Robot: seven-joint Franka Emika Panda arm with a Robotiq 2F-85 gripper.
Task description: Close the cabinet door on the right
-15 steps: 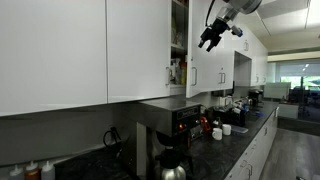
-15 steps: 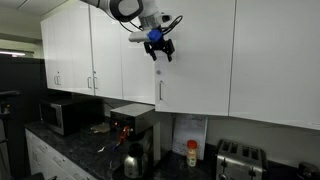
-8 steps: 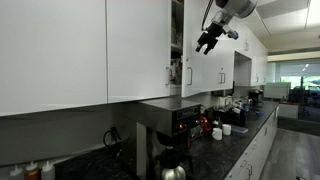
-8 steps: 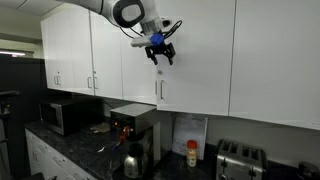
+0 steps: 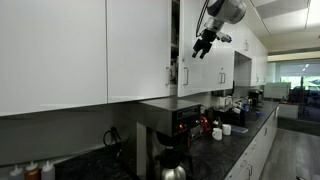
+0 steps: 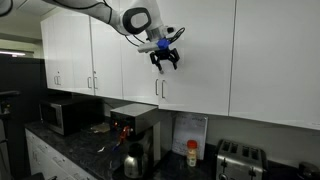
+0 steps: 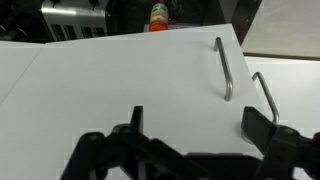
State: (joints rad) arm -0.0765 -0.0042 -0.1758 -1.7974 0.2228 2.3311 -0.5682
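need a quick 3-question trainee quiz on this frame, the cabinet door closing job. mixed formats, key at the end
1. True or false: the end effector is clamped on the handle of the cabinet door.
2. In an exterior view, the cabinet door is: A) swung wide open; B) slightly ajar, with a narrow gap at its edge; C) missing.
3. How many handles show in the wrist view?
Key: 1 false, it is open and holds nothing; 2 B; 3 two, that one and a neighbouring door's handle.
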